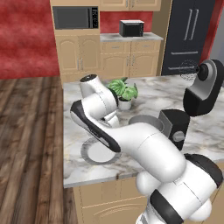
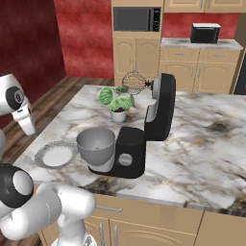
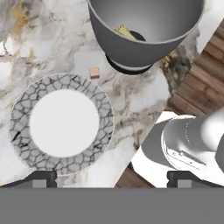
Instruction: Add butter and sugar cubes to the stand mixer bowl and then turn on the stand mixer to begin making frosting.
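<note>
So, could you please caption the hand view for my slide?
Open hand above the empty plate; a sugar cube lies beside the bowl holding butter.

Stand mixer bowl (image 2: pixel 96 144) is open from top; tilted-up mixer head (image 2: pixel 160 108) stands behind it. Plate (image 3: pixel 61 122) w/ sugar cube (image 3: pixel 94 72) just beside; plant (image 2: pixel 116 103) stands on far side.

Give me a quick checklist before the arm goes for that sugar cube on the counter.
1. Gripper open and empty: ok.
2. Butter already in the stand mixer bowl: ok.
3. Sugar cube in the bowl: not ok; it lies on the counter between plate and bowl.
4. Space around the cube for both fingers: cannot tell.
5. Stand mixer head tilted up, bowl open from above: ok.
</note>
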Motion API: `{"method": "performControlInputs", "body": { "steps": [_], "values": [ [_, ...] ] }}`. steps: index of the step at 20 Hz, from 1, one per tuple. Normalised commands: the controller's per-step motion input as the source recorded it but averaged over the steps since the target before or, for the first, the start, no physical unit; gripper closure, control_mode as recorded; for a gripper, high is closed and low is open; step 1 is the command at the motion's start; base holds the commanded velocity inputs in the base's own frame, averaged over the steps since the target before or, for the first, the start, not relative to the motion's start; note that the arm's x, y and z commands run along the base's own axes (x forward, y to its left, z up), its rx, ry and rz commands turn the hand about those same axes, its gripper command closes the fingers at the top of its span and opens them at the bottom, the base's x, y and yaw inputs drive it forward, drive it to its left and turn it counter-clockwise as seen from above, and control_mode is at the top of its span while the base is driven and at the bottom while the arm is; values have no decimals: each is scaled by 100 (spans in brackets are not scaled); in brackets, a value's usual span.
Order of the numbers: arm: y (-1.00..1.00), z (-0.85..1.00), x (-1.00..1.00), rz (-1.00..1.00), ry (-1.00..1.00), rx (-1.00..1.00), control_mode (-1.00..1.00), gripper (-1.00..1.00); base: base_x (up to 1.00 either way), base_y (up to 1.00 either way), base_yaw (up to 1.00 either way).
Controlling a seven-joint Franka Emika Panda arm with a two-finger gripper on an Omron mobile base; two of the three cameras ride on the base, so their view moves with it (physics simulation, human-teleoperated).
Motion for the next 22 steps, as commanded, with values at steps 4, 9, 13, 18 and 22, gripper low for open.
{"method": "performControlInputs", "body": {
  "steps": [4,9,13,18,22],
  "values": [
    [-24,-7,0,-23,0,0,-100,-100,0,0,0],
    [-76,0,0,-1,0,0,-100,-100,0,0,0],
    [-97,0,0,7,0,0,-100,-100,0,0,0],
    [-80,0,0,11,0,0,-100,-100,0,0,0],
    [-18,0,7,2,0,0,-100,-100,0,0,0]
  ]
}}
